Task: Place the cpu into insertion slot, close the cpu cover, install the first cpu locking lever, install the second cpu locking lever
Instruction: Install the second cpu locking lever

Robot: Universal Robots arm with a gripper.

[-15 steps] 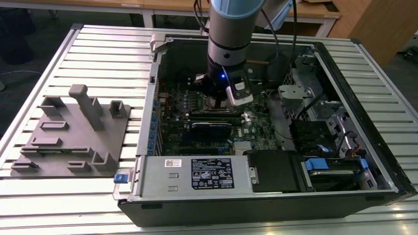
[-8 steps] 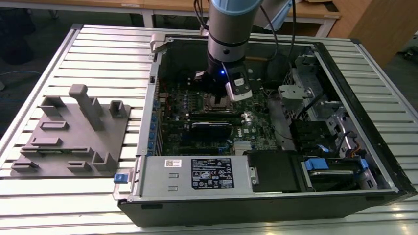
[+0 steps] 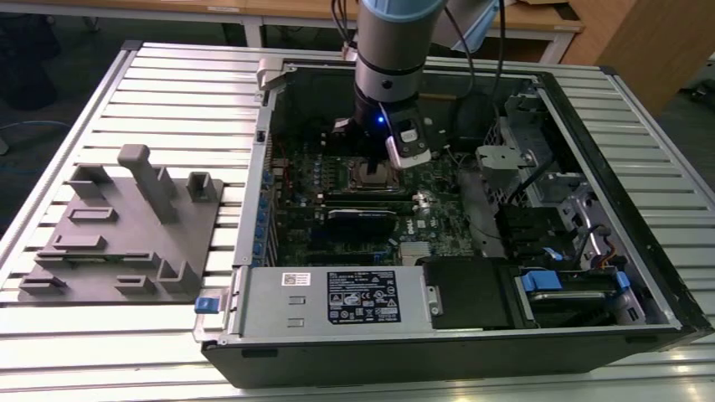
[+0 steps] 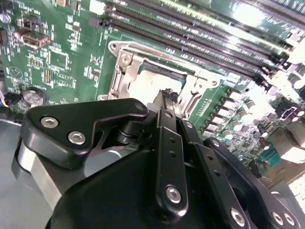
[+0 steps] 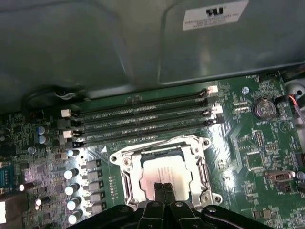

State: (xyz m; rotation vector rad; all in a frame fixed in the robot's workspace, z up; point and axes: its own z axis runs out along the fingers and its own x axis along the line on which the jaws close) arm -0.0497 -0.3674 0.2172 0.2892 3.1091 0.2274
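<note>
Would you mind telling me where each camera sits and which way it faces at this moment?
Exterior view: off the arm, above the open computer case, looking down; arm and gripper show.
First wrist view: on the arm, facing the cpu under the cpu cover; shut fingertips show.
Second wrist view: behind the gripper, facing the board.
Both wrist views share the cpu cover.

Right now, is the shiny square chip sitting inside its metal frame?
Yes, in the first wrist view the cpu lies inside the cpu cover, below the gripper.

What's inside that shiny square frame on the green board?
Inside the cover sits the cpu, silver top showing. The end effector, fingertips together, hides its near edge. The slot underneath is covered.
</note>
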